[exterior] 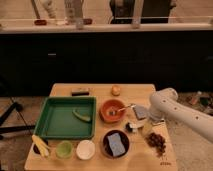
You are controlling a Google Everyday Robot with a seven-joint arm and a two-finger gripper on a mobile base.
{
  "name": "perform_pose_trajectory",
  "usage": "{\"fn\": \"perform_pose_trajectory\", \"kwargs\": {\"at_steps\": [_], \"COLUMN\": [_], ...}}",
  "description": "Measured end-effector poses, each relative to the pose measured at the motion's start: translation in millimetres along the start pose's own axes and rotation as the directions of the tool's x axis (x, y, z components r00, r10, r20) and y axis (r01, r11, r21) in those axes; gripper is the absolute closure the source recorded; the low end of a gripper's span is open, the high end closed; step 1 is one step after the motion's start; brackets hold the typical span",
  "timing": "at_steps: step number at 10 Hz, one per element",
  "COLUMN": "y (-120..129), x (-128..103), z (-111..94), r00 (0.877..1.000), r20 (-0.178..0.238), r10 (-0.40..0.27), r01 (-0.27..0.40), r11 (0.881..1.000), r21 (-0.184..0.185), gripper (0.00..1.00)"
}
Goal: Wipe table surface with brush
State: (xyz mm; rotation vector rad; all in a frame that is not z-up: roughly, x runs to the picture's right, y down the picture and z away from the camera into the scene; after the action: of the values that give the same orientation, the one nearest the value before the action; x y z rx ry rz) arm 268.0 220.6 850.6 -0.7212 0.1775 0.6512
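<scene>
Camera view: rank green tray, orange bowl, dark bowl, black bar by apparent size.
1. green tray
2. orange bowl and dark bowl: alike, dark one nearer camera, unranked
3. black bar
The gripper hangs just right of the orange bowl.

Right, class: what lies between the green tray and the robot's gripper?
In the camera view, the orange bowl with a spoon in it sits between the green tray and the gripper, which is over the table's right side.

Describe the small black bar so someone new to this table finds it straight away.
On the tan table, look behind the green tray: the black bar lies there, left of the round yellow fruit. It's the only flat, dark, oblong piece; the gripper sits right of the orange bowl.
</scene>
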Motion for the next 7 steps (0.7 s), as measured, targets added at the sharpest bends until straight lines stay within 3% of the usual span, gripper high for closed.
{"fn": "perform_pose_trajectory", "kwargs": {"at_steps": [5,7], "y": [0.8,1.5], "x": [-2.0,-0.8], "z": [6.7,8.2], "r00": [1.000,0.999], "r20": [-0.006,-0.010], "r10": [-0.026,-0.035], "r01": [0.026,0.035], "r11": [0.999,0.999], "r21": [-0.023,-0.023], "gripper": [0.20,0.34]}}
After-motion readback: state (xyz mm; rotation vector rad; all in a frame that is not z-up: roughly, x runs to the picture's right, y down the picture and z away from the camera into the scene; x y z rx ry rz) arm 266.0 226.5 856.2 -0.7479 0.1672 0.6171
